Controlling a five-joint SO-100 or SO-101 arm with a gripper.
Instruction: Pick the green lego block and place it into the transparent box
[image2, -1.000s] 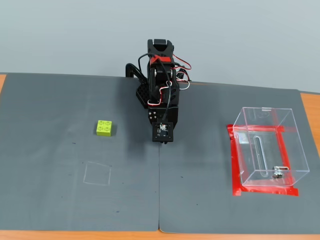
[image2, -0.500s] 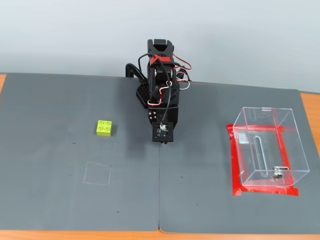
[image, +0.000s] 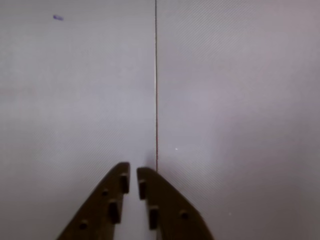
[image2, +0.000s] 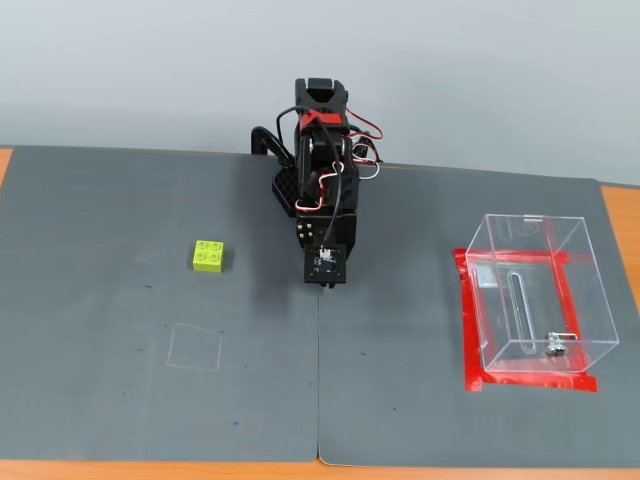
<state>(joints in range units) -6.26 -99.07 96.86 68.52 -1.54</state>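
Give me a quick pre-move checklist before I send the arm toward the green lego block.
1. Green lego block free on the mat, studs up, nothing touching it: ok.
2. Gripper empty: ok; wrist view shows nothing between the fingertips.
3. Gripper wide enough for the block: not ok; jaws nearly closed, open them first.
4. Path clear: ok; in the fixed view only bare grey mat lies between arm and block, which sits to the left.
5. Transparent box upright inside the red tape frame, on the right: ok.
6. Box top open: cannot tell.
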